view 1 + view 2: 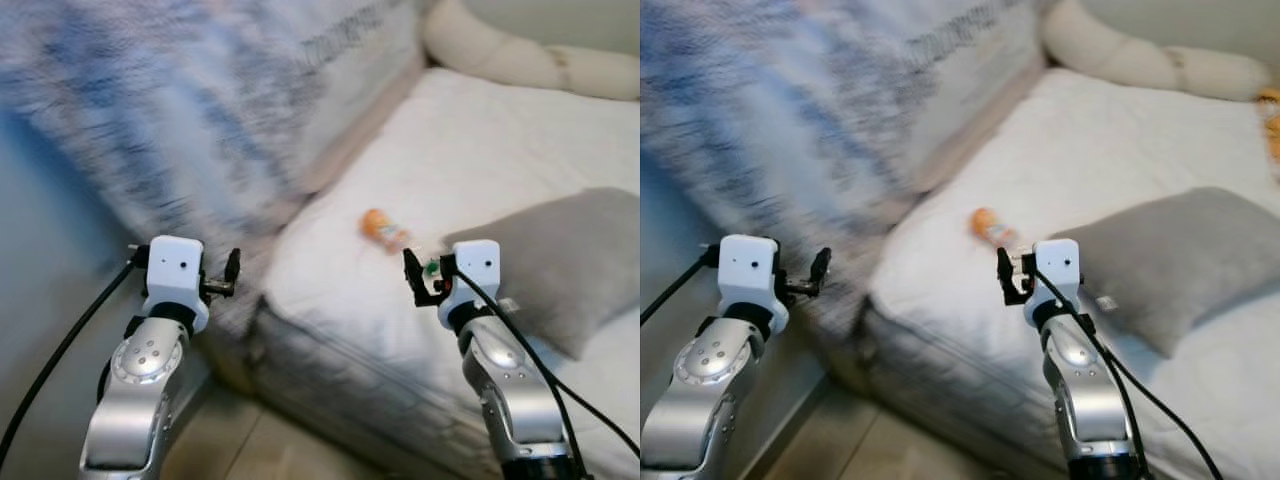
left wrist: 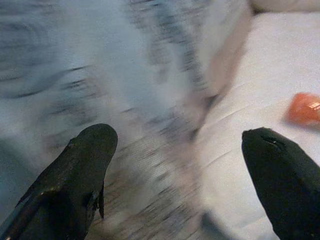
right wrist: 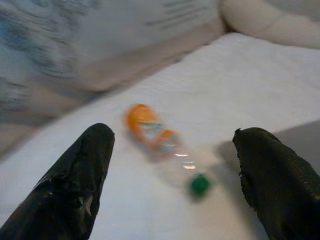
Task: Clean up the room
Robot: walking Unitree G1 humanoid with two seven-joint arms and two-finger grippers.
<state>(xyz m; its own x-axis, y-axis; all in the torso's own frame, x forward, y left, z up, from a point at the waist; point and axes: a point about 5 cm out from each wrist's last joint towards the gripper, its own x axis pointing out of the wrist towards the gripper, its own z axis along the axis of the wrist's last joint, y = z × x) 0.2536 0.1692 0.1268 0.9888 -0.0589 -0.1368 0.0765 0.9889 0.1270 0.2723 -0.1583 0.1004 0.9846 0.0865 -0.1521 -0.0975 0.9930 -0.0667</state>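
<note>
The robot appears to be approaching the bed (image 1: 480, 130) to pick up the bottle (image 3: 165, 145) lying on the white cover just beside the grey pillow (image 1: 570, 260), green cap toward the wide-open right hand (image 3: 170, 170), which next needs lowering astride its diagonal length, while the left hand (image 2: 180, 175) is hovering wide open too.

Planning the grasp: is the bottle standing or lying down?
Lying down: the bottle rests on its side on the white cover, green cap end showing.

Qty: 1 bottle (image 3: 165, 147) w/ orange label, 1 grey pillow (image 1: 560, 260), 1 cream bolster (image 1: 520, 55), 2 grippers.
</note>
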